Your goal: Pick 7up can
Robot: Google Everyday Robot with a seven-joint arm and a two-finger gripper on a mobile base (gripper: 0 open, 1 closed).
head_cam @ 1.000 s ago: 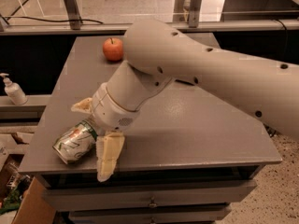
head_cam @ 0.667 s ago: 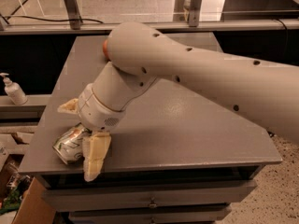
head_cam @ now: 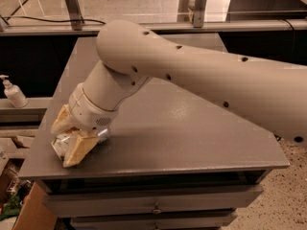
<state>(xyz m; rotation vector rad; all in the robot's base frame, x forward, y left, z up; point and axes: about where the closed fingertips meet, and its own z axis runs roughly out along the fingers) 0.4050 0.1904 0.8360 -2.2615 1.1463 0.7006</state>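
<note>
The 7up can (head_cam: 59,145) lies on its side near the front left corner of the grey table (head_cam: 192,133). Only a small silvery and green part of it shows, on the left under my wrist. My gripper (head_cam: 67,143) is down on the table right at the can, set around it, with my thick beige arm (head_cam: 192,75) reaching in from the right and covering much of the tabletop.
A white pump bottle (head_cam: 13,94) stands on a lower shelf to the left. A cardboard box (head_cam: 26,210) sits on the floor at the lower left. Drawers (head_cam: 153,207) run under the table's front edge. The table's left edge is close to the can.
My arm and gripper have moved left and forward onto the can, which is now mostly covered. The red apple at the back of the table is now hidden behind my arm.
</note>
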